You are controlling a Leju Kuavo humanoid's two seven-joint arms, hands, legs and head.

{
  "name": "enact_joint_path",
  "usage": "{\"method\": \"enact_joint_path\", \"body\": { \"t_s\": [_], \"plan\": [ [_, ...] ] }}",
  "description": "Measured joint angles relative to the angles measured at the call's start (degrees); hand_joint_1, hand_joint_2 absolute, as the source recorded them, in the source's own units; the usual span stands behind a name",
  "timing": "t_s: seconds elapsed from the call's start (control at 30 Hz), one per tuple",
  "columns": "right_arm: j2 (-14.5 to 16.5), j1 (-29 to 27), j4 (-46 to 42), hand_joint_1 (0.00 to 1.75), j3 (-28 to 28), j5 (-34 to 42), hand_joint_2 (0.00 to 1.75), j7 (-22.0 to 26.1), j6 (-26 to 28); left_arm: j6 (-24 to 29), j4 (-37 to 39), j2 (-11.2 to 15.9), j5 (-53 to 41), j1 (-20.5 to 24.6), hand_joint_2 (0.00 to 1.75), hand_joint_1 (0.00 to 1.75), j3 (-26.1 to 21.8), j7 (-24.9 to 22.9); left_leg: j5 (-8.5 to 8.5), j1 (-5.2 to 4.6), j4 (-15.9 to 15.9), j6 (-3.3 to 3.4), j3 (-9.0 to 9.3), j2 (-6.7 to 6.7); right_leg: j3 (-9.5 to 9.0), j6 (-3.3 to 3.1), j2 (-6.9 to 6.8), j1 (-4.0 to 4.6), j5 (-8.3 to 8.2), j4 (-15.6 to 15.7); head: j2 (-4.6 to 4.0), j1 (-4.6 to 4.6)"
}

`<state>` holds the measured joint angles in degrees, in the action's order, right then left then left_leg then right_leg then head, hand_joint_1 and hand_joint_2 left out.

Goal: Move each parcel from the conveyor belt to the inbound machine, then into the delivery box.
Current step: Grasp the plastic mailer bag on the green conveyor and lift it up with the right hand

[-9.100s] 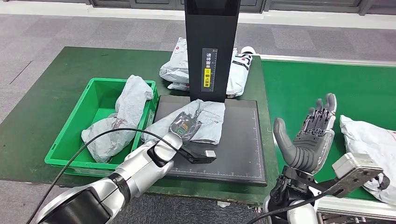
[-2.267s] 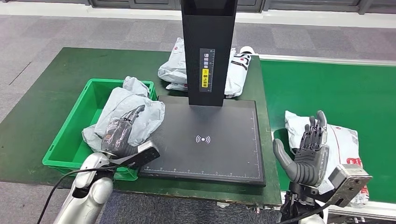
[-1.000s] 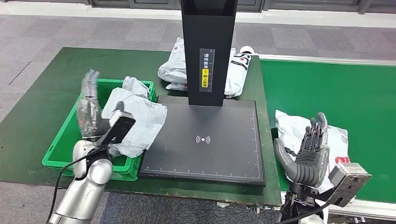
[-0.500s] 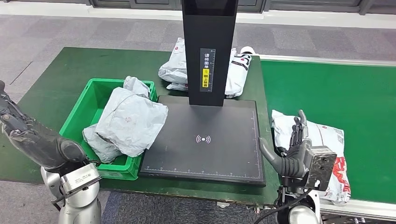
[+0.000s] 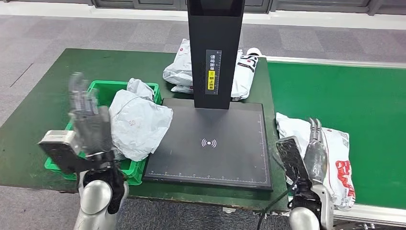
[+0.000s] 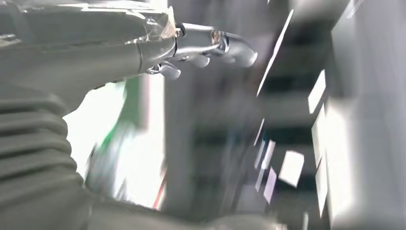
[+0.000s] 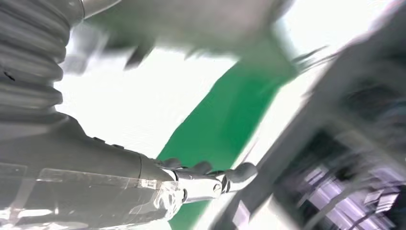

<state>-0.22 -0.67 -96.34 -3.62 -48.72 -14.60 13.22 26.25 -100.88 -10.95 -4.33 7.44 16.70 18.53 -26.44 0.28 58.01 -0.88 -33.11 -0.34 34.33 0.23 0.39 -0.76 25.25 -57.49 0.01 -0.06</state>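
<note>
In the head view the left hand [image 5: 88, 125] is raised upright and blurred with motion, its fingers [image 5: 79, 96] extended and slightly apart, holding nothing. Just beyond its fingers stands the green delivery box [image 5: 103, 91] on the dark green table [image 5: 48, 96]. A grey parcel [image 5: 139, 122] lies on top of the box's contents, draped over the rim nearest the scanner, with another crumpled grey bag [image 5: 139, 87] behind it in the box. The right hand [image 5: 313, 151] stands edge-on, fingers [image 5: 314, 129] straight and close together, resting against or just above a white parcel [image 5: 335, 158] with red print that lies on the green conveyor belt [image 5: 344, 91]; I cannot tell whether they actually press it. Between the two hands sits the inbound machine [image 5: 215, 139], a black flat plate with a white signal mark, and a black column [image 5: 215, 52] rising from its far edge. Behind the column several white parcels [image 5: 242, 72] lie piled on the table.

The left wrist view is heavily smeared. The left hand's fingers [image 6: 225, 45] reach out straight with nothing between them; beyond them only grey streaks and a green-edged bright patch can be made out.

The right wrist view is also blurred. The right hand's fingers [image 7: 230, 175] extend over the green belt [image 7: 230, 110], with a bright white mass, probably the parcel, beside them; contact cannot be judged.
</note>
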Motion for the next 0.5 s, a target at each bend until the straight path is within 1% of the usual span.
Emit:
{"method": "enact_joint_path", "body": {
  "t_s": [0.03,0.07,0.1,0.17,0.23,0.3,0.37,0.5],
  "plan": [
    [-2.27,1.38,1.66,0.0,2.04,-6.18,1.75,-4.09,-3.23,-2.8,1.45,0.42,2.29,0.03,1.75,0.0,1.36,-0.48,0.03,-0.04,0.02,0.07,-0.01,-0.01,0.0,0.08,0.0,-0.06,-0.05,0.02,-0.01,0.0],
    [-5.0,2.72,3.75,0.0,4.18,-11.06,1.75,-6.73,-6.59,-4.82,2.86,0.71,3.65,0.1,1.75,0.0,2.49,-0.63,0.05,-0.08,0.06,0.14,-0.04,-0.03,-0.02,0.16,0.0,-0.1,-0.09,0.05,-0.01,0.01],
    [-8.01,3.78,6.1,0.0,6.33,-14.74,1.75,-8.22,-9.8,-6.23,4.17,0.95,4.33,0.22,1.75,0.0,3.35,-0.66,0.08,-0.11,0.09,0.23,-0.1,-0.1,-0.03,0.23,-0.04,-0.14,-0.13,0.08,0.0,0.02],
    [-13.29,4.97,10.26,0.0,9.8,-18.78,1.75,-8.93,-14.13,-7.68,6.4,1.37,4.97,0.51,1.75,0.0,4.56,-0.8,0.09,-0.14,0.16,0.36,-0.21,-0.23,-0.04,0.35,-0.12,-0.18,-0.19,0.13,0.0,0.03],
    [-16.81,5.08,12.64,0.0,12.09,-20.63,1.75,-9.41,-16.8,-8.55,7.96,1.68,5.19,0.71,1.75,0.0,5.18,-1.13,0.05,-0.16,0.18,0.44,-0.25,-0.26,0.0,0.4,-0.15,-0.19,-0.2,0.16,0.0,0.04],
    [-18.9,4.36,13.46,0.0,13.32,-21.83,1.75,-10.63,-19.72,-9.31,8.97,1.91,5.23,0.92,1.75,0.0,5.61,-1.68,0.01,-0.17,0.18,0.48,-0.25,-0.24,0.04,0.42,-0.13,-0.18,-0.2,0.17,0.01,0.04],
    [-20.31,3.03,13.63,0.0,14.13,-22.67,1.75,-11.85,-22.51,-9.93,9.77,2.11,5.23,1.29,1.75,0.0,5.92,-2.23,0.01,-0.16,0.17,0.48,-0.27,-0.24,0.06,0.42,-0.14,-0.17,-0.17,0.16,0.01,0.04],
    [-21.83,0.14,13.51,0.0,15.19,-23.56,1.75,-12.33,-25.48,-10.56,11.04,2.54,5.22,1.73,1.75,0.0,6.04,-2.6,-0.01,-0.13,0.13,0.45,-0.28,-0.2,0.08,0.39,-0.11,-0.14,-0.13,0.13,-0.01,0.04]
  ]
}}
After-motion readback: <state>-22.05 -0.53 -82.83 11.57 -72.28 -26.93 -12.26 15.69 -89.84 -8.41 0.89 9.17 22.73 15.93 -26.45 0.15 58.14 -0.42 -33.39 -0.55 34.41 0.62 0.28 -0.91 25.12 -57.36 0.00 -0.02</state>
